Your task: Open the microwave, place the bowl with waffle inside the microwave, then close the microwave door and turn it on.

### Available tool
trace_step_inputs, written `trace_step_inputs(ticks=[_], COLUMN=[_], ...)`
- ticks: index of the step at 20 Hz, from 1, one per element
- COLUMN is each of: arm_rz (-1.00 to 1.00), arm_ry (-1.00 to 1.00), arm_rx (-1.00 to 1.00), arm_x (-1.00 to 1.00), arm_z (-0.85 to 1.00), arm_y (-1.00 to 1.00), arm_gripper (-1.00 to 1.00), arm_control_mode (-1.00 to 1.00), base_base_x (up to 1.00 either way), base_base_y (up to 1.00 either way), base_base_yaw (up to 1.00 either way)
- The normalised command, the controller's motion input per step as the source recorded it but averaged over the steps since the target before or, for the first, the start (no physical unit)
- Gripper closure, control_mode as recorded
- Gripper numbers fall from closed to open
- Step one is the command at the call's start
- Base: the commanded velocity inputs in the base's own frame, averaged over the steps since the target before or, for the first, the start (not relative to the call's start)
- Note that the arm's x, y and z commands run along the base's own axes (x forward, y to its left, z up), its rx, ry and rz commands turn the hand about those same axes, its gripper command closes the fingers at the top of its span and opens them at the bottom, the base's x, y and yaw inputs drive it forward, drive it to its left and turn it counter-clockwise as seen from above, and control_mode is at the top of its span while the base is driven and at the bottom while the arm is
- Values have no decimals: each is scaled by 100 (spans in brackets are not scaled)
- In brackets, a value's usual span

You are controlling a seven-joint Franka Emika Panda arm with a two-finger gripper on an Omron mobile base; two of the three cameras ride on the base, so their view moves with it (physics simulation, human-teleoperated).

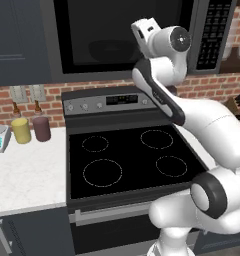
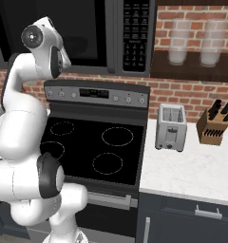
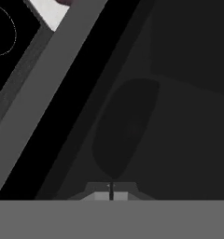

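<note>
The microwave [image 1: 92, 30] hangs above the stove, its button column [image 2: 136, 33] on the right. Its door [image 2: 82, 28] looks closed, with the grey bar handle [image 1: 193, 35] beside the buttons. My gripper [image 3: 111, 190] is shut with nothing between its fingertips. It is held up close to the black glass, and the white hand [image 1: 142, 31] shows in front of the window. A dim dark oval [image 3: 125, 126] shows behind the glass; I cannot tell what it is. The bowl and the waffle are out of view.
The black stove top [image 1: 127, 160] lies below the arm. A yellow cup [image 1: 21, 131] and a maroon cup [image 1: 41, 128] stand on the left counter. On the right counter are a silver toaster [image 2: 171, 127] and a knife block [image 2: 213, 126].
</note>
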Motion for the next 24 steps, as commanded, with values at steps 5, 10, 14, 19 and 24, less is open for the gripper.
trace_step_inputs(ticks=[5,10,14,19,24], arm_rz=[0,6,8,1,0], arm_ry=[1,2,0,0,0], arm_rx=[16,16,20,25,24], arm_x=[-66,-88,-91,-63,-18], arm_z=[8,5,0,0,0], arm_y=[-41,-49,-58,-70,-80], arm_gripper=[100,100,100,100,100], arm_control_mode=[-100,-100,-100,-100,-100], base_base_x=[0,0,0,0,0], base_base_y=[0,0,0,0,0], base_base_yaw=[0,0,0,0,0])
